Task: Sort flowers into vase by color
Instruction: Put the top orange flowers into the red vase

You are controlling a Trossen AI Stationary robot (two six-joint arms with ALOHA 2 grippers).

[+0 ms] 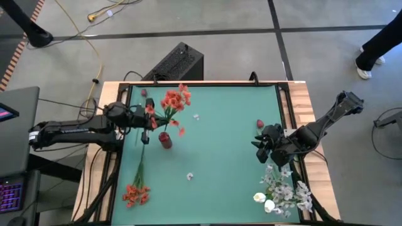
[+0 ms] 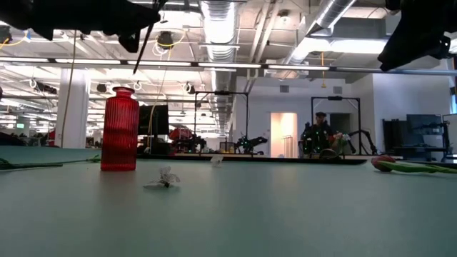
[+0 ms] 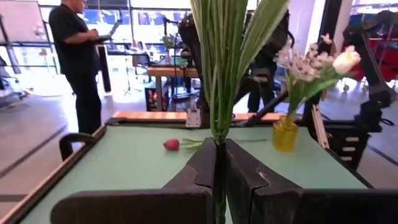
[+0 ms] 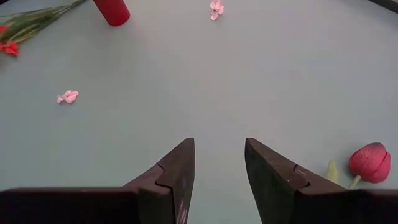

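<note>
Green table [image 1: 220, 144], red vase [image 1: 165, 140] standing on it, orange-red spray [image 1: 136, 193] lying nearer the front edge, dark red bud [image 1: 260, 123] far right of the vase, loose blossoms [image 1: 190, 176] between.

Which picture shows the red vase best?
The low view: the red vase stands whole and upright from the side, ribs and neck clear. The high view shows its top and some of its side. The right wrist view catches just a cut-off piece at the picture's edge. The left wrist view misses it.

Two vases [image 1: 164, 140], two loose blossoms [image 1: 190, 176]
</note>
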